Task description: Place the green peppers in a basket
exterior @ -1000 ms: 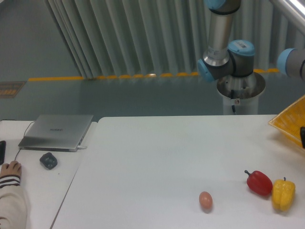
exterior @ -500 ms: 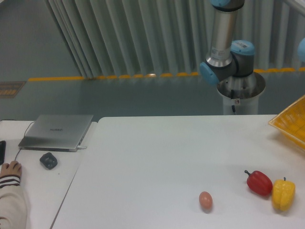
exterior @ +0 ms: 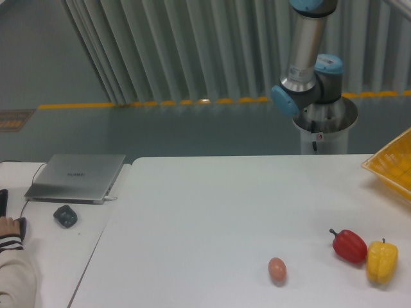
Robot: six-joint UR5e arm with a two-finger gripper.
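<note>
Since the prev. frames, arm (exterior: 307,58) has swung further right and down, its upper link now rising out of the top edge; the person's hand (exterior: 9,226) at far left has slid left. Gripper is out of view, so its jaw state can't be told. No green pepper is visible. Basket (exterior: 390,166), yellow w/ lattice sides, is cut by the right edge of the picture. Near front right: red pepper (exterior: 349,246) just beside yellow pepper (exterior: 381,261); egg (exterior: 277,269) sits apart to their left. Closed laptop (exterior: 77,176) and dark mouse (exterior: 65,215) lie on the left table.
</note>
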